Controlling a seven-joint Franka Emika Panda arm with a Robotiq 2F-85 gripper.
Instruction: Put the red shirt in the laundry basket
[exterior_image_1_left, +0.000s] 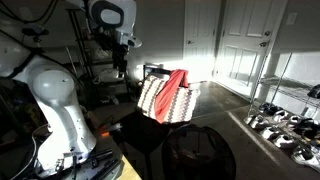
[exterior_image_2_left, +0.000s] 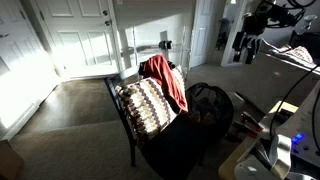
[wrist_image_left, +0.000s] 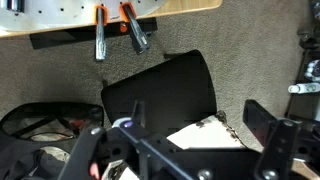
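Observation:
The red shirt (exterior_image_1_left: 176, 88) hangs draped over a zigzag-patterned pillow propped on a black chair. Both show in both exterior views, the shirt (exterior_image_2_left: 167, 80) lying across the top of the pillow (exterior_image_2_left: 143, 106) and down its side. My gripper (exterior_image_1_left: 120, 66) hangs in the air apart from the pillow, also in an exterior view (exterior_image_2_left: 245, 42). In the wrist view my gripper (wrist_image_left: 180, 150) is open and empty, above a black flat surface (wrist_image_left: 160, 95). The shirt does not show in the wrist view, but the edge of the pillow does.
A black round laundry basket stands on the floor beside the chair, also in an exterior view (exterior_image_2_left: 210, 102). A wire rack with shoes (exterior_image_1_left: 285, 125) lines one wall. Orange-handled tools (wrist_image_left: 112, 30) hang at a wooden bench edge. White doors (exterior_image_2_left: 80, 35) stand behind.

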